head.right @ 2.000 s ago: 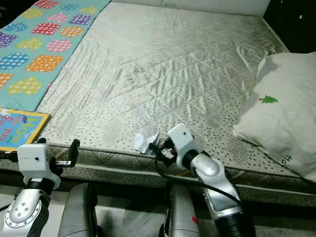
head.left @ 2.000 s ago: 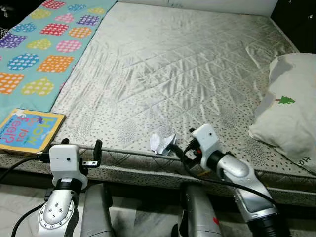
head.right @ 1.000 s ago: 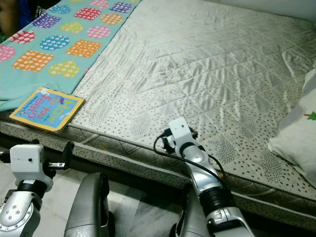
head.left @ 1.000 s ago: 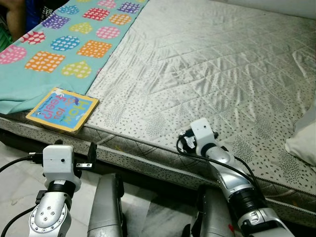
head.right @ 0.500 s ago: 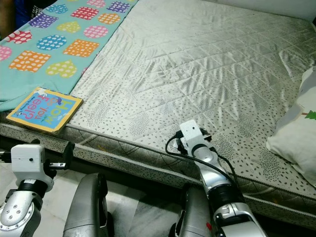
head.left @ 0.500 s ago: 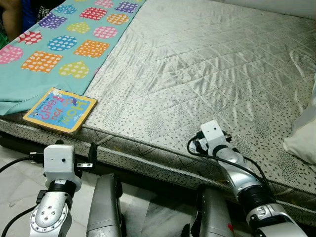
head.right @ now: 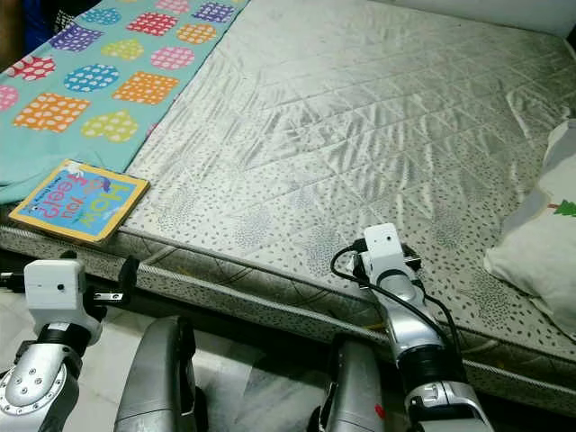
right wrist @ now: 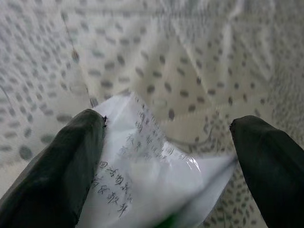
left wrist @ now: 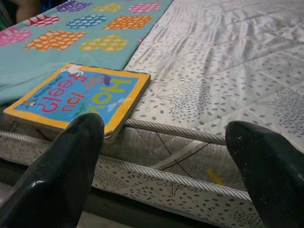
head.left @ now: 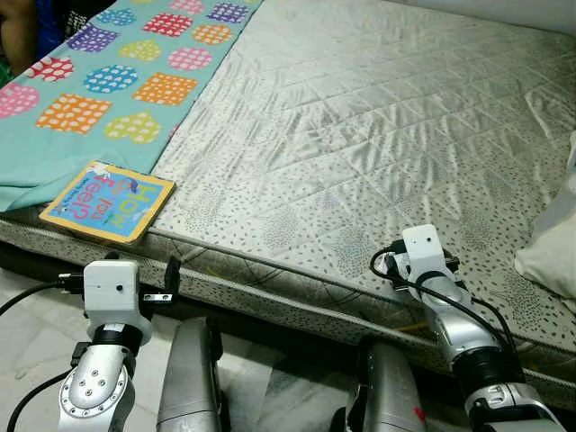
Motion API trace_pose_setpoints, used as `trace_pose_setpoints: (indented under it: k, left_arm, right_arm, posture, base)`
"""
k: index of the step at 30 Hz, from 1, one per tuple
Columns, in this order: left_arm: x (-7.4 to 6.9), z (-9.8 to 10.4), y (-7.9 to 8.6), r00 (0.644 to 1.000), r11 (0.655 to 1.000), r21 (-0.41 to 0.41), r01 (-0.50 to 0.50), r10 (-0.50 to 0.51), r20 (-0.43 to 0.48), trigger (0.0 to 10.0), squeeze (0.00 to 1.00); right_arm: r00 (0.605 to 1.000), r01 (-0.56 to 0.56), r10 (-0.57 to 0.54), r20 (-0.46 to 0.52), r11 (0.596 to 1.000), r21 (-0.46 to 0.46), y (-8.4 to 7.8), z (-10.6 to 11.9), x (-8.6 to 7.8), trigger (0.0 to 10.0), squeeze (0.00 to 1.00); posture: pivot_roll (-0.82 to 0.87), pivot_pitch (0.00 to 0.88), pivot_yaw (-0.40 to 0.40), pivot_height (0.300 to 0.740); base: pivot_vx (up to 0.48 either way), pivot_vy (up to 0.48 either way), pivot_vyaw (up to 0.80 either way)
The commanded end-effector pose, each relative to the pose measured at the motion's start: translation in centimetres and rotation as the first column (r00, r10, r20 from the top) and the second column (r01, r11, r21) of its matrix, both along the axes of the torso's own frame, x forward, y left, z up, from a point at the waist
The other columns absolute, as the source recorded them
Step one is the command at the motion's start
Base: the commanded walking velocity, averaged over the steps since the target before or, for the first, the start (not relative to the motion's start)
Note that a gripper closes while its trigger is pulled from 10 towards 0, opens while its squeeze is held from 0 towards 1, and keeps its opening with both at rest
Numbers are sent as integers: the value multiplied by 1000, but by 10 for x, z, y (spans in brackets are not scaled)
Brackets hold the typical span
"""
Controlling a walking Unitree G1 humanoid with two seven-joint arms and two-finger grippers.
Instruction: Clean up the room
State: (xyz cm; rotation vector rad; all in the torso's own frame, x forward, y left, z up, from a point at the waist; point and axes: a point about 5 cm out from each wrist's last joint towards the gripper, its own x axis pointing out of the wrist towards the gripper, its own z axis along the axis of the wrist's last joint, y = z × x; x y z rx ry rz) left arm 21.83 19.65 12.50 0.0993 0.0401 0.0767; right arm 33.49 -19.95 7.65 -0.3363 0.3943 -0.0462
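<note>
A white crumpled paper [right wrist: 142, 175] with handwriting lies on the dotted grey mattress [head.left: 360, 126], between the fingers of my right gripper [right wrist: 166, 122]. Those fingers stand wide apart, and the paper touches one finger [right wrist: 71, 156]. In the eye views my right wrist [head.left: 421, 250] hovers low over the mattress near its front edge and hides the paper. My left gripper [left wrist: 164, 124] is open and holds nothing, down in front of the bed's side. It faces a colourful board book [left wrist: 78, 97] that lies at the mattress corner.
A teal blanket [head.left: 99, 90] with coloured patches covers the bed's left part, and the book [head.left: 106, 202] lies by its edge. A white pillow [head.left: 551, 247] sits at the right. A person's arm [head.left: 16, 36] shows at the far left. The mattress edge [head.left: 270, 292] runs before me.
My right arm has slid to the right along the mattress's front edge, with the paper now under it. The camera swung left earlier. The left arm moved a little.
</note>
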Motion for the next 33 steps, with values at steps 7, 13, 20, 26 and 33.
trace_pose_setpoints:
  k: [7, 13, 20, 26, 33]
  left_arm:
    - [3, -1, 0, 1000, 1000, -3, -9, 9, 6, 10000, 0]
    - [4, -1, -1, 1000, 1000, -6, -3, 3, 6, 10000, 0]
    - [7, -2, -1, 1000, 1000, -6, 5, -5, 3, 10000, 0]
    - [10, -3, -4, 1000, 1000, -12, 13, -13, 3, 10000, 0]
    - [12, -3, -3, 1000, 1000, -24, 6, -6, 1, 10000, 0]
  right_arm:
    - [992, 7, -15, 124, 998, 70, -4, 28, 3, 10000, 0]
    - [994, 36, -45, 100, 996, 87, -6, 29, -3, 10000, 0]
    - [997, 74, -75, 10, 993, 95, -7, 20, -22, 10000, 0]
    - [989, 133, -123, -78, 981, 144, -1, 10, -36, 10000, 0]
    - [987, 136, -111, -118, 965, 223, 15, 7, -33, 10000, 0]
  posture:
    - [87, 138, -67, 522]
    - [80, 133, -64, 522]
    - [70, 131, -61, 522]
    - [60, 127, -56, 522]
    - [63, 122, -56, 522]
  base:
    - [0, 0, 0]
    - [0, 0, 0]
    - [0, 0, 0]
    - [0, 0, 0]
    - [0, 0, 0]
